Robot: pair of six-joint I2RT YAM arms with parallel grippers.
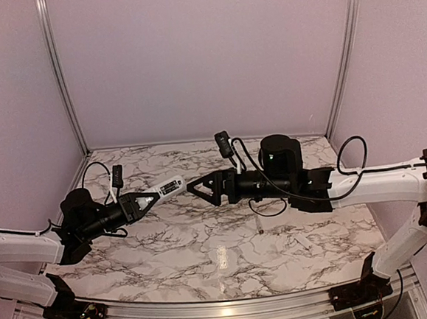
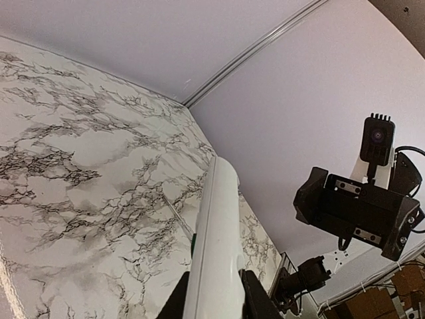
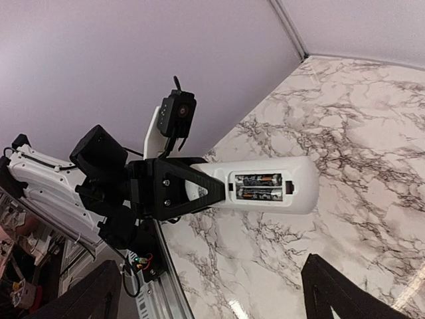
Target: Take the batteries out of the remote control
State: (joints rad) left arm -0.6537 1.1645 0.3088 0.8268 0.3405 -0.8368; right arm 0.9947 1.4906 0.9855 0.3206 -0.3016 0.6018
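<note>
Remote control (image 1: 171, 185) sits clamped in left gripper (image 1: 154, 198); right gripper (image 1: 197, 190) gapes wide, empty.

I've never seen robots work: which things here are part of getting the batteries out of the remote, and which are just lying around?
Part of the job: remote control, held by the left gripper; batteries in its open compartment; open right gripper facing it.
Just lying about: thin grey stick on the table.
</note>
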